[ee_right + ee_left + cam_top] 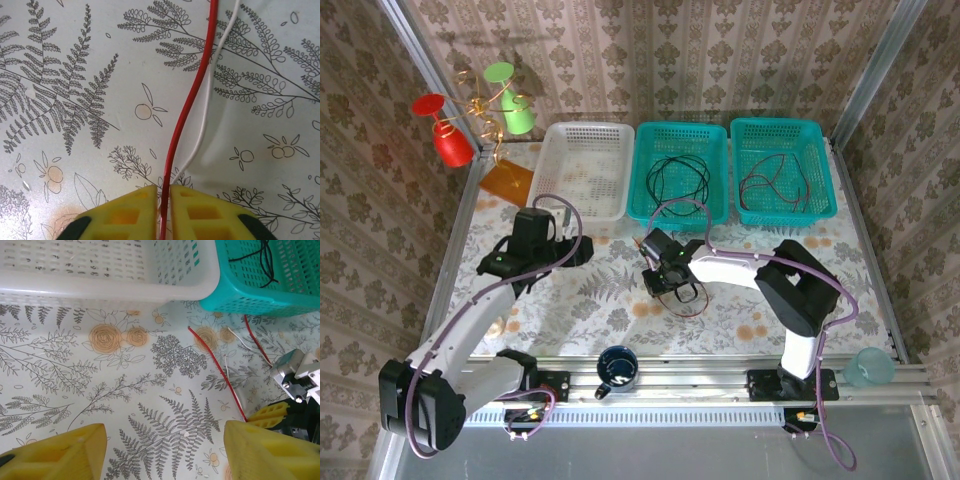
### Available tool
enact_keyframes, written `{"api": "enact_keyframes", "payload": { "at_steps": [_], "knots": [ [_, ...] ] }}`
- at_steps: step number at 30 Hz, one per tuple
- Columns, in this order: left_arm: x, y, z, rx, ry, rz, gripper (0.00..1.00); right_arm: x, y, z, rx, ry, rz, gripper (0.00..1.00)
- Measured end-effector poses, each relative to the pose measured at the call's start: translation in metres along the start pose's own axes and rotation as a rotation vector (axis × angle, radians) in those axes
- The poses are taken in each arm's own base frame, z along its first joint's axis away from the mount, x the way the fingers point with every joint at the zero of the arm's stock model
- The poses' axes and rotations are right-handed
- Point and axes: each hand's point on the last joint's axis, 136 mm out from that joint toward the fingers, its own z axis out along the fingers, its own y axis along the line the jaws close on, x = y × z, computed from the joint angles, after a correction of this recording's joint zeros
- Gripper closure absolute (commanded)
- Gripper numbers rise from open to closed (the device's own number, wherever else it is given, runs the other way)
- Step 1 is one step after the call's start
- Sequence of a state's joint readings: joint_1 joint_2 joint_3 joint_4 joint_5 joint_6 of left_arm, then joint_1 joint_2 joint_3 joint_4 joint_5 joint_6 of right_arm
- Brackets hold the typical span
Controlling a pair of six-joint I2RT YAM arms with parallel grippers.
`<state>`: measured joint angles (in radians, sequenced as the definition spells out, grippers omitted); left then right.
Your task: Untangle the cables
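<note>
R gripper (163, 196) nearly shut, yellow pads pinching red cable (186, 105). It enters the gap dead centre. From the pads it runs straight away along the finger axis, flat on table (75, 60). Further out it bends a bit to the right & leaves at frame top. White cable (216, 85) lies just beside it on the right, roughly parallel, same long axis. Close to the pads it curves in & meets the red one at the gap. Can't tell if it's pinched too.

L gripper (164, 440) wide, nothing betw. its fingers, over bare table near white basket (100, 285). In L wrist view the red cable is a straight diag. line. It goes from near the gap betw. white basket & mid basket (240, 295) down-right to the R gripper's yellow pad. Another red stretch sits further right, also diag., its upper end at the mid basket's edge.

Top view: R gripper mid-table, in front of mid basket; L gripper well apart to its left. Black cable (680, 178) is coiled inside mid basket. Dark red cable (778, 185) lies in a loose loop in right basket (775, 124).
</note>
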<state>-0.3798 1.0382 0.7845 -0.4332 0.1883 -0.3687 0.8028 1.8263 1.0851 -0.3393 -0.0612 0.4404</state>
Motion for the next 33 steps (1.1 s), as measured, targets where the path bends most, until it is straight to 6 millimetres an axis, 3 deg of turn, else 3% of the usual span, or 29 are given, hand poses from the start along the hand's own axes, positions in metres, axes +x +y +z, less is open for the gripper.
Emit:
{"api": "enact_keyframes", "payload": {
  "at_steps": [5, 11, 18, 22, 28, 33],
  "knots": [
    [0.001, -0.001, 0.0, 0.01, 0.005, -0.008, 0.39, 0.0, 0.0, 0.0, 0.001, 0.001, -0.009, 1.0],
    [0.001, -0.008, 0.004, 0.037, 0.008, -0.024, 0.41, -0.001, 0.001, -0.006, -0.006, -0.012, -0.024, 1.0],
    [0.007, -0.039, 0.012, 0.115, 0.026, 0.002, 0.46, 0.002, 0.016, -0.057, -0.127, -0.115, -0.067, 1.0],
    [-0.001, -0.061, 0.013, 0.188, -0.009, -0.014, 0.48, 0.003, 0.02, -0.081, -0.201, -0.194, -0.069, 1.0],
    [-0.014, -0.077, 0.012, 0.279, -0.068, -0.078, 0.48, -0.006, 0.001, -0.113, -0.281, -0.329, 0.021, 1.0],
    [-0.019, -0.098, 0.003, 0.363, -0.096, -0.056, 0.38, -0.026, -0.011, -0.151, -0.333, -0.49, 0.103, 1.0]
  ]
}}
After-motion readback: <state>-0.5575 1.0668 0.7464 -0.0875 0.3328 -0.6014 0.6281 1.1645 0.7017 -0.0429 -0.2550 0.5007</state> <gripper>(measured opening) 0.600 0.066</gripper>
